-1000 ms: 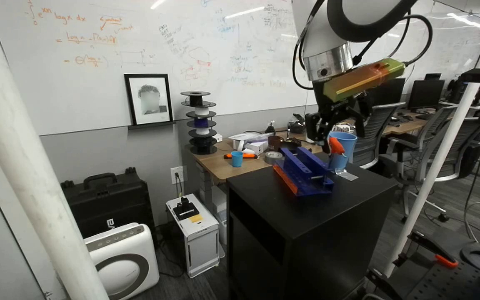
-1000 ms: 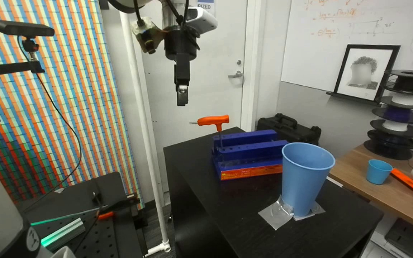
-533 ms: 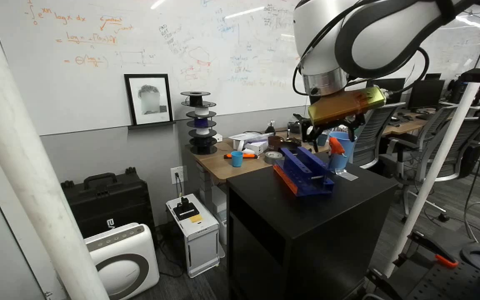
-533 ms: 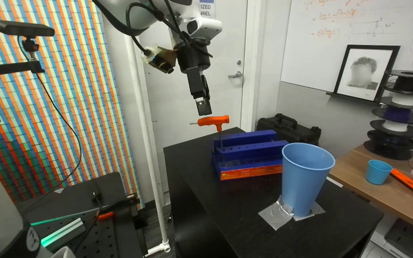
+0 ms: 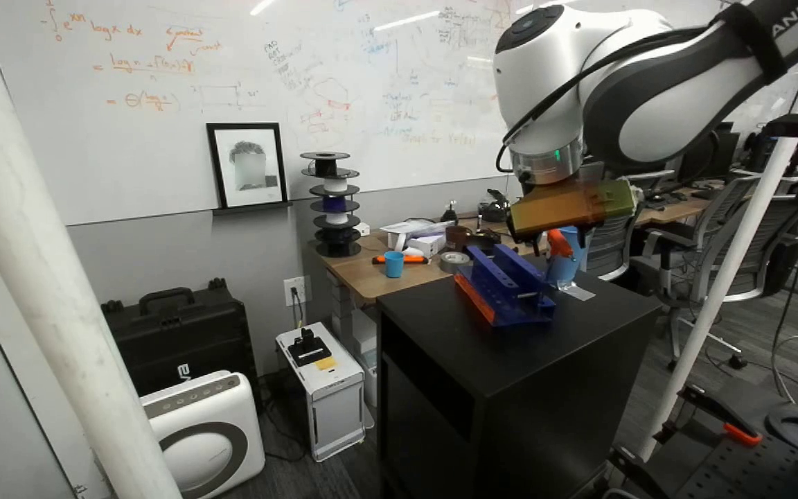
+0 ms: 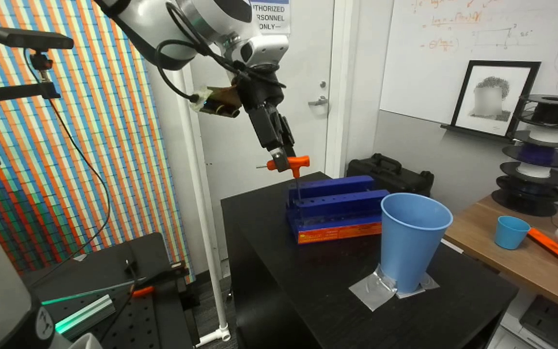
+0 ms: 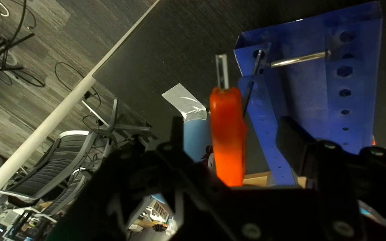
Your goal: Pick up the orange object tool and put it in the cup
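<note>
The orange T-handled tool (image 6: 300, 164) stands upright, its thin shaft in the near end of the dark blue rack (image 6: 337, 206). My gripper (image 6: 281, 161) is at the handle. In the wrist view my gripper (image 7: 232, 126) is open, with one finger on each side of the orange handle (image 7: 227, 134); the handle is closer to the left finger, with a gap to the right one. The light blue cup (image 6: 412, 247) stands upright beside the rack, taped down at its base. In the wrist view the cup (image 7: 195, 135) is partly hidden behind the handle and left finger.
The rack and cup stand on a black cabinet (image 5: 440, 326). A wooden desk (image 6: 482, 230) beside it holds a small blue cup (image 6: 511, 232) and filament spools (image 6: 535, 169). A white pole (image 5: 724, 270) stands near the cabinet.
My gripper has come down from above the tool and tilted, so its open fingers now stand around the orange handle. The tool, rack and cup have not moved.
</note>
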Available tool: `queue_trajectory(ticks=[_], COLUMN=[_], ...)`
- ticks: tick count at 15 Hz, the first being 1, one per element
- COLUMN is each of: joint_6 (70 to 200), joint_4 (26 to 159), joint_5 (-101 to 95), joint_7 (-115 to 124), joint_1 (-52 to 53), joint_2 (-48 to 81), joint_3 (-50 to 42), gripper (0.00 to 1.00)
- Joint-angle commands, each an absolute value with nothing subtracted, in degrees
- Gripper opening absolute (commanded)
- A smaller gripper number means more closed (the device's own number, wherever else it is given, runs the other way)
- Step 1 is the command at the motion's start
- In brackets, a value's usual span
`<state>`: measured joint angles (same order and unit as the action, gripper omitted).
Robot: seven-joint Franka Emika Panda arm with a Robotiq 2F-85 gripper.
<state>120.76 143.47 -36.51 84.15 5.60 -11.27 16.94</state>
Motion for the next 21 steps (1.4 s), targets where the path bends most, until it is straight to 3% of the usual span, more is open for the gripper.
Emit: queue_trajectory(ticks=[1, 4, 6, 21], joint_6=[123.2, 123.3, 123.1, 122.1], joint_4=[145.7, 146.5, 146.6, 145.6], joint_5=[-40.6, -42.2, -42.8, -45.9], joint_7=[89.4, 91.1, 91.5, 90.8], joint_1=[6.5, 6.7, 6.8, 9.6], joint_2=[-12.0, -12.2, -12.5, -18.9], joint_3=[16.5, 16.2, 16.1, 17.6], gripper=[0.42, 0.18, 0.08, 0.11])
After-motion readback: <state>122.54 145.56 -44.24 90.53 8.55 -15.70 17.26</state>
